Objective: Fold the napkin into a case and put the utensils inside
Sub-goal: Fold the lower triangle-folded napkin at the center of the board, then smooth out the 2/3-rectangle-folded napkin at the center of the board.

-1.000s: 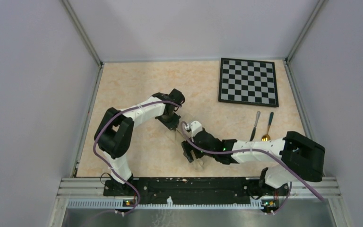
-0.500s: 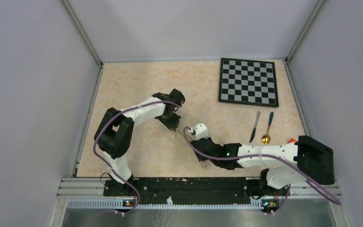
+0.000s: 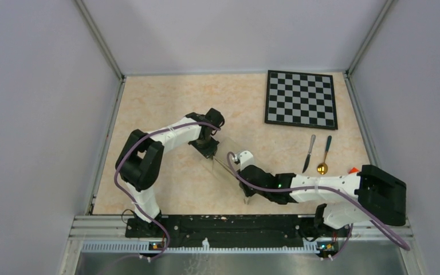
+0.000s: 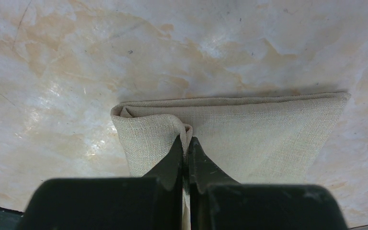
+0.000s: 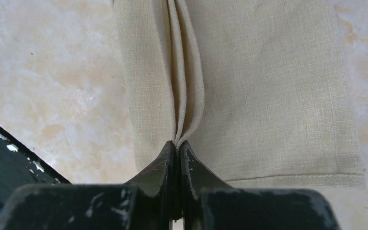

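Note:
The napkin (image 4: 249,129) is a beige cloth folded into a long band on the marbled tabletop. My left gripper (image 4: 188,143) is shut on a pinched ridge of cloth near one end. At the other end my right gripper (image 5: 178,146) is shut on a raised pleat of the napkin (image 5: 268,96). In the top view the left gripper (image 3: 212,154) and right gripper (image 3: 247,196) stand mid-table, and the cloth between them barely shows. The utensils lie to the right, clear of both grippers: a silver knife (image 3: 309,153) and a spoon (image 3: 324,156) with a gold bowl.
A black-and-white checkered board (image 3: 301,98) lies at the back right. A small orange piece (image 3: 352,170) shows beside the right arm's elbow. Grey walls close in the table on three sides, and a black rail (image 3: 223,224) runs along the near edge.
My right gripper went from open to shut, pinching a pleat of the napkin. The right arm shifted right. The left arm stayed put.

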Robot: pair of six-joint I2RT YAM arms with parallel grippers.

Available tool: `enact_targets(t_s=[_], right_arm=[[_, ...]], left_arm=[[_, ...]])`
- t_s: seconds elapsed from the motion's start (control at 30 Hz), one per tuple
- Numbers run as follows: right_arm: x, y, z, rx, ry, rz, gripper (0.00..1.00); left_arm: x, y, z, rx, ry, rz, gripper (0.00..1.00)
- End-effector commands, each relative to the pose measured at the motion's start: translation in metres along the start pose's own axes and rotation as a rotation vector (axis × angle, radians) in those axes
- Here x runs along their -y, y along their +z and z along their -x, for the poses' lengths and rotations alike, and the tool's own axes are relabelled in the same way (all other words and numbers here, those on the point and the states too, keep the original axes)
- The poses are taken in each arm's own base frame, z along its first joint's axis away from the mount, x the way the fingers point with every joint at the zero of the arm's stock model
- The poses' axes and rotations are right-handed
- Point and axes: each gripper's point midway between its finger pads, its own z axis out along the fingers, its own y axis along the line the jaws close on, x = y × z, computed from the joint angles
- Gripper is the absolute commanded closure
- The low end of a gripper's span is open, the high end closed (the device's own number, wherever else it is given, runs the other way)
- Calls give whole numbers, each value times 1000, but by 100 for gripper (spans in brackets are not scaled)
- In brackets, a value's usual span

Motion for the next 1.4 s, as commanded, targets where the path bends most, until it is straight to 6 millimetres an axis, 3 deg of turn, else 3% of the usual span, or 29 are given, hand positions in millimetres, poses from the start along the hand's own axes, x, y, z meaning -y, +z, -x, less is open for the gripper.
enact_targets(t_s=[0.0, 0.2, 0.33, 0.5, 0.6, 0.73, 0.83, 0.87, 0.97, 1.17, 1.23, 1.37], right_arm=[[-3, 0, -1, -1, 80, 87, 100], [-13, 2, -7, -16, 205, 382, 100], [-12, 11, -7, -21, 228, 475, 100], [-8, 12, 2, -9, 267, 526, 100], [-4, 13, 3, -15, 282, 526, 100], [0, 16, 1, -23, 297, 522, 100], [2, 17, 4, -18, 313, 523, 100], [2, 17, 5, -18, 313, 521, 100], [6, 19, 6, -19, 321, 509, 100], [9, 23, 6, -28, 323, 506, 100], [10, 25, 6, -30, 322, 504, 100], [10, 26, 6, -32, 319, 506, 100]], left_arm=[[3, -4, 4, 23, 21, -6, 100], [12, -7, 7, 37, 52, -37, 78], [17, -18, 9, 45, 87, -79, 63], [17, -48, 20, 93, 171, -165, 31], [19, -65, 24, 119, 242, -268, 6], [27, -91, 14, 122, 402, -515, 1], [16, -92, 6, 125, 446, -650, 11], [12, -90, 4, 114, 439, -687, 18], [4, -82, 6, 84, 406, -775, 52], [7, -68, 9, 3, 408, -874, 87], [14, -67, 4, -38, 434, -909, 94], [21, -56, -1, -87, 431, -926, 99]])
